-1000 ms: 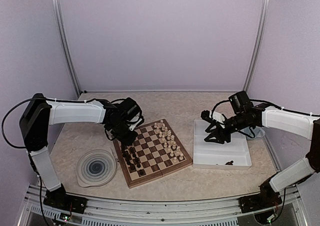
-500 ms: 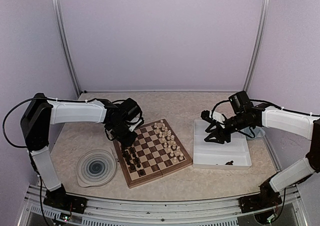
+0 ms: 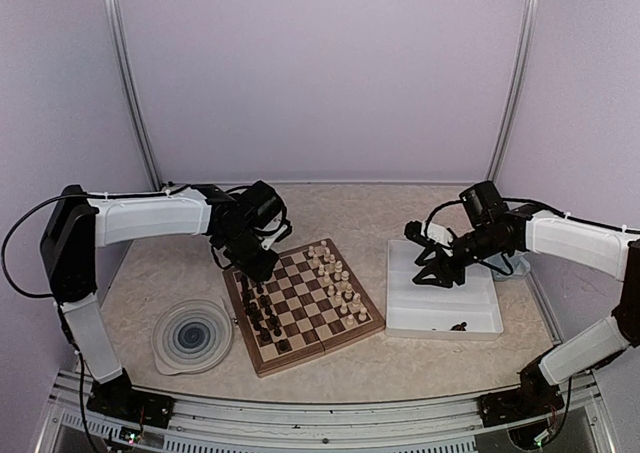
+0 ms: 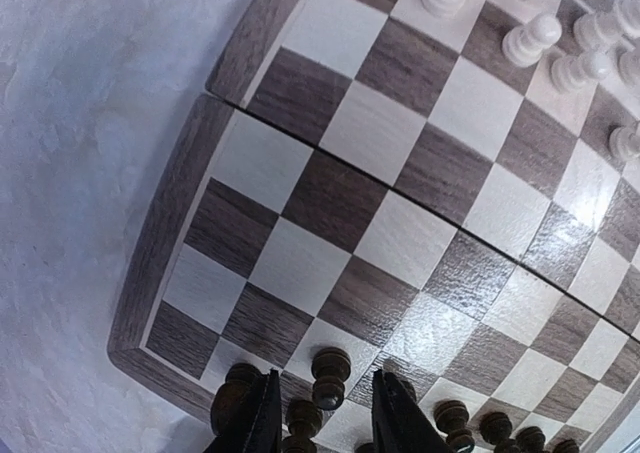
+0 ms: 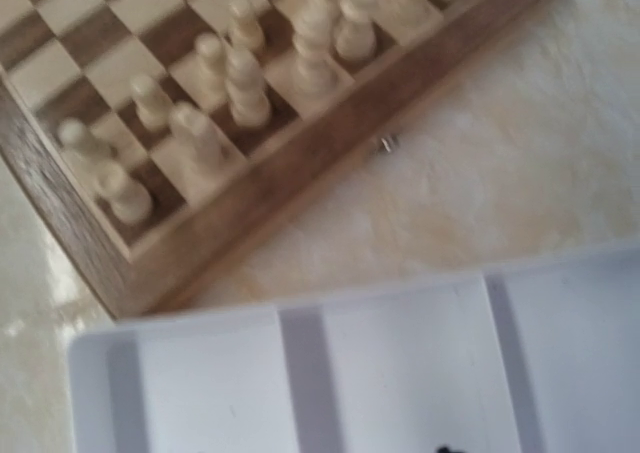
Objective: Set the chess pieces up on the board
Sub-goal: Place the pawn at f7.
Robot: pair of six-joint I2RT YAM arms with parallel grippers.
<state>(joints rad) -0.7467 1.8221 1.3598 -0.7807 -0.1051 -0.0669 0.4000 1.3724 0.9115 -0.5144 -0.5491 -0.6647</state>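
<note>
Glossy checkered wooden board (image 4: 400, 173), turned dark pawn (image 4: 330, 371) loose between parted left fingers (image 4: 262, 420), right fingers (image 3: 440, 270) state unclear

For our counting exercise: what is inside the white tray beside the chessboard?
A small dark chess piece lies in the white tray, near its front edge. The right gripper hangs over the far left part, hiding the floor beneath it.

Pale lilac walls (image 3: 320, 73) with two silvery corner posts (image 3: 132, 83) enclose a cream marbled tabletop (image 3: 350, 208).
</note>
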